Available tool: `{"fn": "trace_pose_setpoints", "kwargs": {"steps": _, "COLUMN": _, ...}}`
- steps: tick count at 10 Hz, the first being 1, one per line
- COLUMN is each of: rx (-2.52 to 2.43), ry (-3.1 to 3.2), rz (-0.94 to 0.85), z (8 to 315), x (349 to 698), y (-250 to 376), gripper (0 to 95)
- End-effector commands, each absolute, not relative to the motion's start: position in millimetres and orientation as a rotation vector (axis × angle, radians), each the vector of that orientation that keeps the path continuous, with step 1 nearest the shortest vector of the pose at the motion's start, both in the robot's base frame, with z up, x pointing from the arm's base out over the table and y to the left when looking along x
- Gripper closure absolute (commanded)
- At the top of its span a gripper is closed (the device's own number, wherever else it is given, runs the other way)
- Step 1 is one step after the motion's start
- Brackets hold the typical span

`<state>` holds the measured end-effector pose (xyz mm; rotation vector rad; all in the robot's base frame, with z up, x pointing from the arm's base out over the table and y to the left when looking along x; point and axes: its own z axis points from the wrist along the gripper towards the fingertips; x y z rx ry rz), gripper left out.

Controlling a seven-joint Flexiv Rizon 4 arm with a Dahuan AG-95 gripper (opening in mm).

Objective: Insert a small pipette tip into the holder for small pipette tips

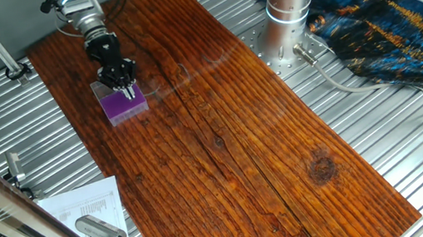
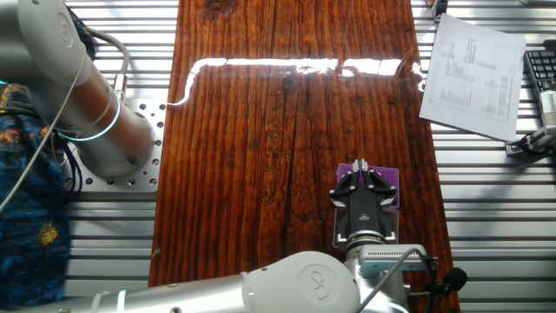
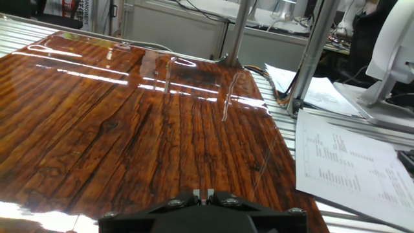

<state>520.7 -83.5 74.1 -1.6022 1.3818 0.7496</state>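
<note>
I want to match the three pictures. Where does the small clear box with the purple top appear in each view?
One fixed view: small clear-plastic box with purple top rack, upper left on the wooden board, under the black pincer.
Other fixed view: lower right, mostly covered by the pincer.
Hand view: not in the picture.
Shared landmark: the printed white paper sheet.

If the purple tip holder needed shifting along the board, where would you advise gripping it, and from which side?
Probably from straight above, closing across the short sides of the purple tip holder. It is a small upright rectangular box on the wooden board, with straight parallel walls. The gripper sits right over its top now, so it would need to lift and open first.
</note>
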Motion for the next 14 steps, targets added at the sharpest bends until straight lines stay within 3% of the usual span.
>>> {"fn": "trace_pose_setpoints", "kwargs": {"steps": 1, "rx": -1.601, "ry": 1.377, "rz": 0.747, "z": 73.9, "x": 520.0, "y": -83.9, "gripper": 95.0}}
{"fn": "trace_pose_setpoints", "kwargs": {"steps": 14, "rx": -1.542, "ry": 1.37, "rz": 0.745, "z": 69.8, "x": 519.0, "y": -83.5, "gripper": 95.0}}
